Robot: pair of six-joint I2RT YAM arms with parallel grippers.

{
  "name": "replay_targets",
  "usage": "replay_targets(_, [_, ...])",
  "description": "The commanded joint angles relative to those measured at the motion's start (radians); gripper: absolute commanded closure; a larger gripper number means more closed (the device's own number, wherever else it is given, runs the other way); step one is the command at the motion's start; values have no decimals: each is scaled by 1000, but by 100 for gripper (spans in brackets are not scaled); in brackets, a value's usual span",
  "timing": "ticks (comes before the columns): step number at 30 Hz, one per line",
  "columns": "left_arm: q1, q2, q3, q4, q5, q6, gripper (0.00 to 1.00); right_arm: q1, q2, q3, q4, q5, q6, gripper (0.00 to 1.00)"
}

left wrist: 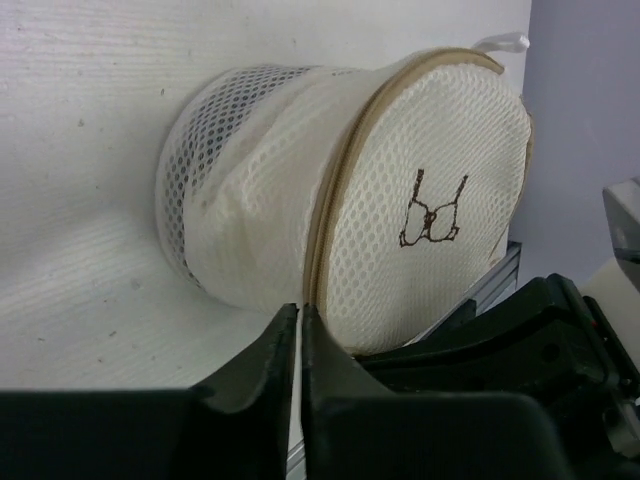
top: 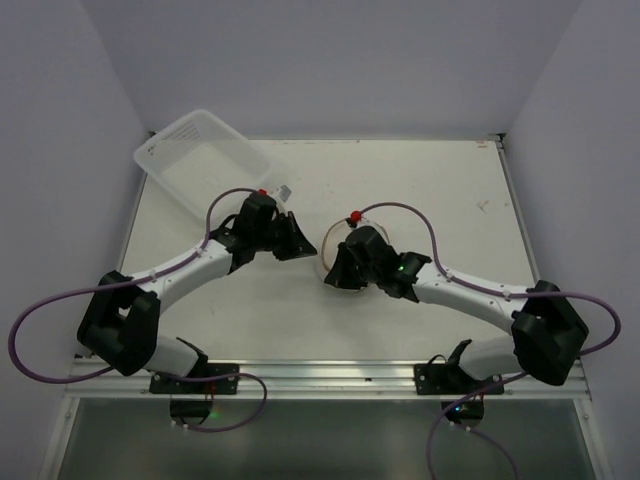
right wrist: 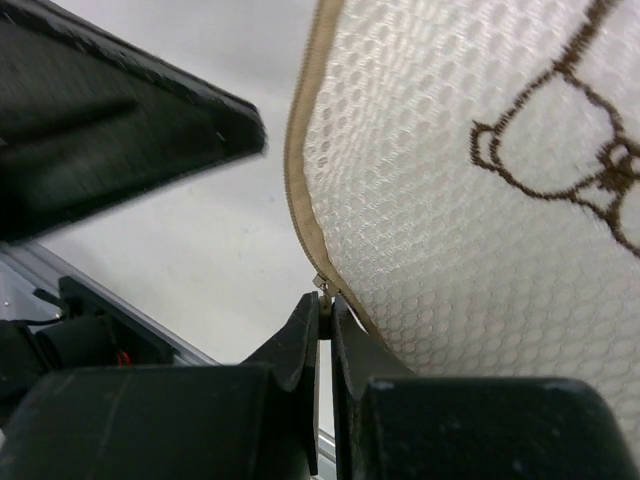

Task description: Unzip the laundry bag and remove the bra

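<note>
On the tabletop point(top: 450, 200), the right hand point(right wrist: 322, 305) pinched the laundry bag's point(left wrist: 440, 150) zip pull point(right wrist: 322, 285); the left hand point(left wrist: 300, 320) hung narrow, empty, so pulling could drag the bag.

left tool point(top: 300, 245): beside laundry bag point(top: 331, 242) | right tool point(top: 335, 276): at bag's near side | clear tub point(top: 200, 160): far-left corner

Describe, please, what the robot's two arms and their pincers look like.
The left arm and right arm have white links and black joints, each trailed by a purple cable. The left pincer and right pincer are black wedges tapering to narrow tips.
</note>
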Motion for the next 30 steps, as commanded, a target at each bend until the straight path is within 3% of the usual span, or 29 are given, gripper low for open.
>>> replay_targets(1, [-1, -11, -9, 53, -25, 5, 100, 2, -103, -53, -25, 43, 5, 100])
replay_targets(10, [-1, -2, -27, 73, 38, 27, 100, -1, -295, -165, -128, 82, -42, 100])
replay_targets(12, [-2, -10, -22, 93, 52, 13, 83, 0, -290, -148, -117, 71, -41, 100])
replay_targets(13, [-7, -16, -21, 99, 53, 7, 68, 0, -280, -138, -113, 71, -36, 100])
replay_targets(15, [-11, -34, -19, 113, 56, -22, 52, 0, -238, -113, -88, 71, -36, 100])
replay_targets(16, [-16, -41, -19, 149, 56, -33, 39, 0, -223, -104, -81, 59, -32, 100])
replay_targets(18, [-36, -47, -19, 171, 42, -57, 29, 0, -186, -84, -58, 48, -27, 100])
replay_targets(23, [-84, 4, -24, 179, 6, -88, 30, 0, -148, -50, -30, 39, -26, 100])
replay_targets(30, [-133, 84, -24, 182, -39, -108, 54, 2, -111, -21, -12, 14, -22, 100])
